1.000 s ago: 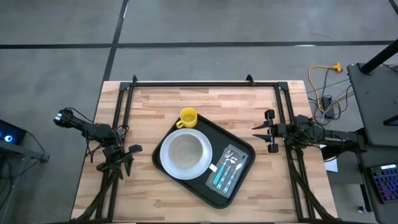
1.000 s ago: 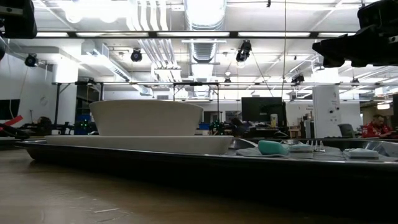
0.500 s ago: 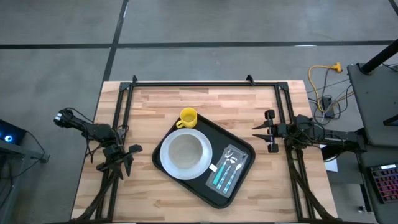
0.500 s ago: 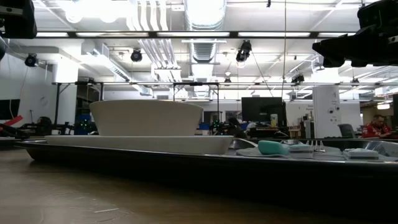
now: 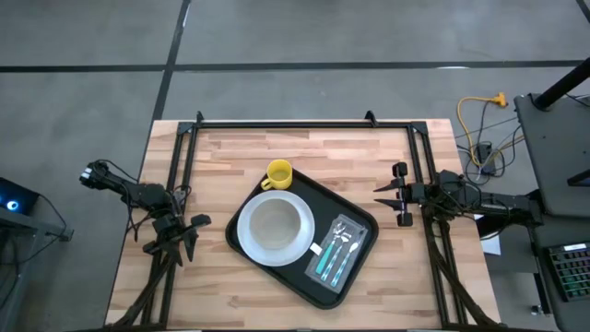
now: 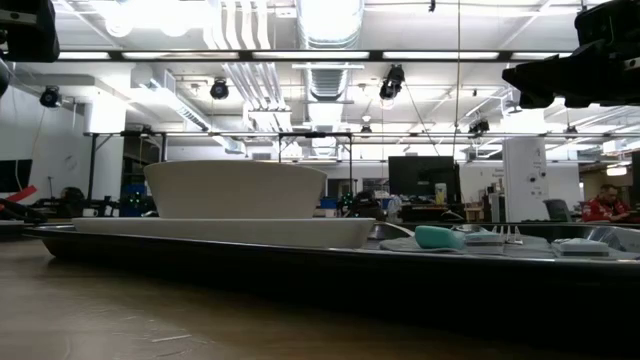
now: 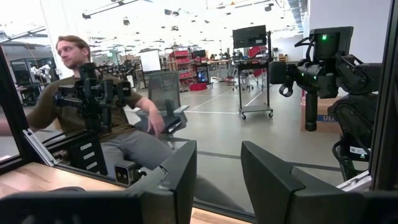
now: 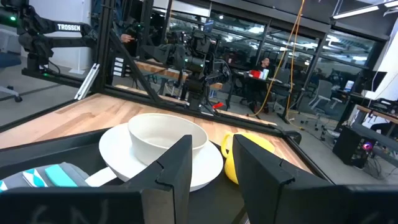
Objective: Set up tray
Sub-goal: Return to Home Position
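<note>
The black tray (image 5: 361, 218) lies askew in the middle of the wooden table. On it rests a round white plate (image 5: 247, 245) carrying a white bowl (image 5: 275, 225); beside them lies a clear pack of teal-handled cutlery (image 5: 336, 250). A yellow mug (image 5: 278, 173) stands at the tray's far corner. My left gripper (image 5: 192, 235) waits open at the table's left edge, level and clear of the tray. My right gripper (image 5: 396, 195) waits open at the right edge, pointing at the bowl (image 8: 165, 134) and mug (image 8: 249, 155). Nothing sits between either pair of fingers.
A black metal frame (image 5: 286, 123) runs along the table's far edge and down both sides. Bare wood (image 5: 230, 304) surrounds the tray. Cables (image 5: 479, 138) lie on the floor at the right. A seated person (image 7: 81, 106) shows in the room beyond the table.
</note>
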